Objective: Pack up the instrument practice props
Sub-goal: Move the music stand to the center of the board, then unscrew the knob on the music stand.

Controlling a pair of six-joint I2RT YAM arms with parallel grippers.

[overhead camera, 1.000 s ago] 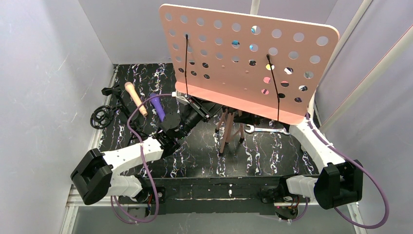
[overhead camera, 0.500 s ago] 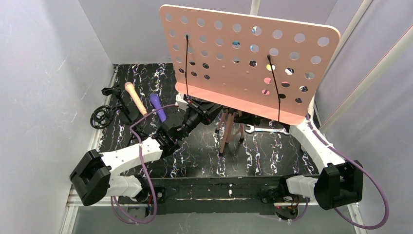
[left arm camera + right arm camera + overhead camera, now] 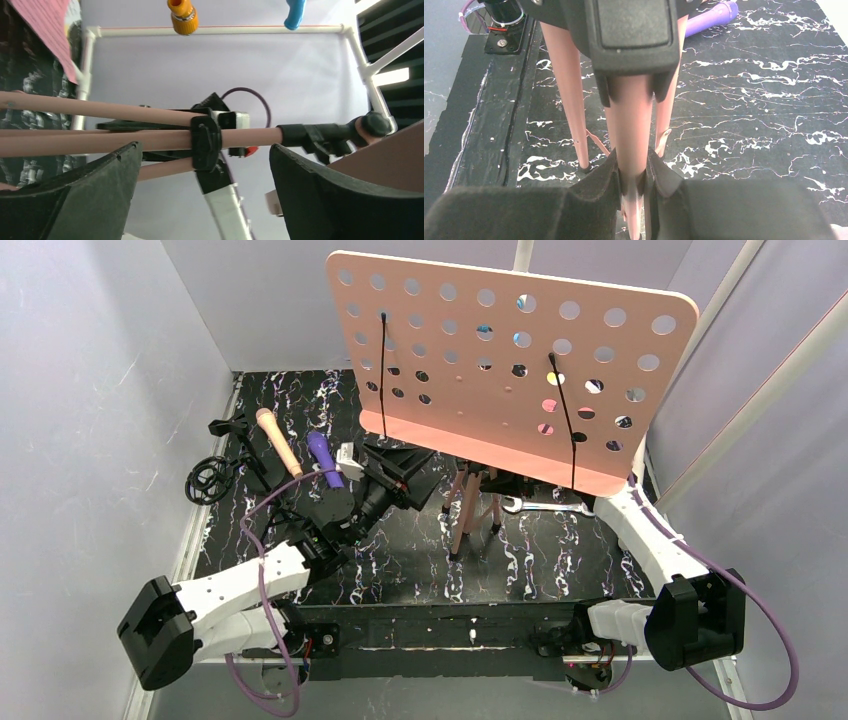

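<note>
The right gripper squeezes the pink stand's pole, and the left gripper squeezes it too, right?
No. The left gripper is open: the left wrist view shows its fingers wide apart, not closed on the pole. The right gripper does squeeze the pole.

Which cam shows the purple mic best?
Top external: the purple mic lies almost whole beside the peach mic. Right wrist catches only one end of it; left wrist shows none.
</note>
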